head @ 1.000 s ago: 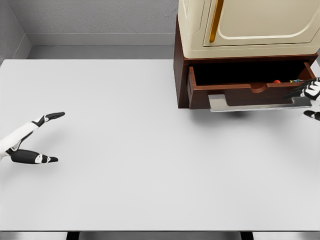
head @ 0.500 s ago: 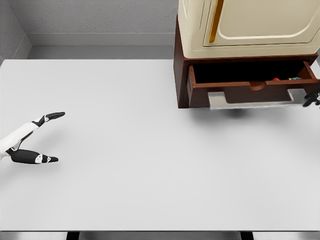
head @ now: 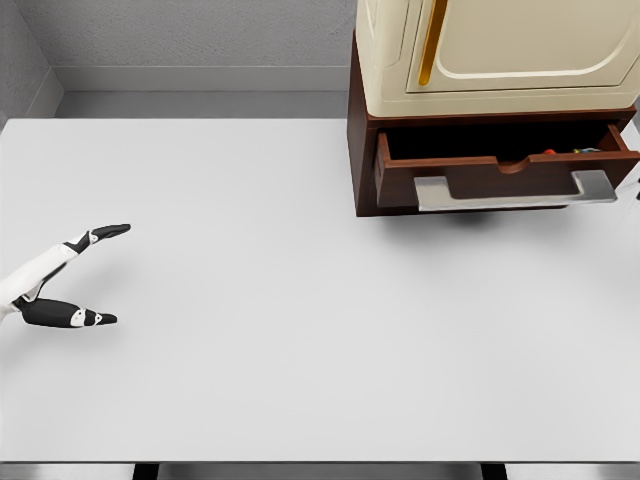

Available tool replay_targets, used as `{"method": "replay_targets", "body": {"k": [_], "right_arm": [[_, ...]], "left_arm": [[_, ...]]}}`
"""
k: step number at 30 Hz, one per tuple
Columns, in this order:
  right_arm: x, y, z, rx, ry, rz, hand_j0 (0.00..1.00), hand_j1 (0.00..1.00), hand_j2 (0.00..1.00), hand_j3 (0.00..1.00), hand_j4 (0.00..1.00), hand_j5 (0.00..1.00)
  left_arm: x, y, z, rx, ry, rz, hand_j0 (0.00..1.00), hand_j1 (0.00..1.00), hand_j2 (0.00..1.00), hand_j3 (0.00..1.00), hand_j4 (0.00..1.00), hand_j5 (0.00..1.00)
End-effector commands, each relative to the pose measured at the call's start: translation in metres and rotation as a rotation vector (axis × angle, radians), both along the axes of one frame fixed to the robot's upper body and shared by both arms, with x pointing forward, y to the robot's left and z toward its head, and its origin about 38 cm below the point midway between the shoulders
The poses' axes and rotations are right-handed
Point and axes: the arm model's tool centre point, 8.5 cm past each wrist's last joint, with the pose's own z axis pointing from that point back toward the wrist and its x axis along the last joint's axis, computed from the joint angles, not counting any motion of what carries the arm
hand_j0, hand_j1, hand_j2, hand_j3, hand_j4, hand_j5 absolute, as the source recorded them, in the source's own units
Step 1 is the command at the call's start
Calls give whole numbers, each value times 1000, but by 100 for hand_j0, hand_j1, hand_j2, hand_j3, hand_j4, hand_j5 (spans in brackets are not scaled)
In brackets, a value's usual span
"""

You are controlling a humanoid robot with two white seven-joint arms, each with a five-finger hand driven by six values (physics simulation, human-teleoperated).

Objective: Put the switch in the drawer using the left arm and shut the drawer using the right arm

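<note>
The dark brown drawer (head: pixel 500 175) sticks partly out of the cabinet base at the upper right, with a silver handle (head: pixel 515 190) across its front. Small red and blue bits of the switch (head: pixel 566 151) show inside it, just behind the front panel at the right. My left hand (head: pixel 95 275) rests over the table's left edge, thumb and fingers spread wide and holding nothing, far from the drawer. My right hand cannot be seen.
A cream cabinet (head: pixel 500 50) with a gold handle (head: pixel 430 45) sits on top of the brown base. The white table (head: pixel 300 320) spreads out below it, with a grey wall behind.
The drawer has slid further into the cabinet. My right hand, which was at the handle's right end, has left the picture to the right. The left hand has stayed still.
</note>
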Motion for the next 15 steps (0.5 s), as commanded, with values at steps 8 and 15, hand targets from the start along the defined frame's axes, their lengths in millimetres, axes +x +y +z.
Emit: {"method": "replay_targets", "body": {"k": [8, 15], "right_arm": [[-11, 27, -22, -64, 62, 101, 44, 44, 44, 44, 44, 44], [-22, 53, -33, -87, 78, 187, 44, 44, 44, 44, 44, 44]], "left_arm": [[0, 1, 1, -6, 0, 2, 100, 100, 100, 100, 100, 100], [0, 0, 1, -7, 0, 2, 100, 100, 100, 100, 100, 100]]}}
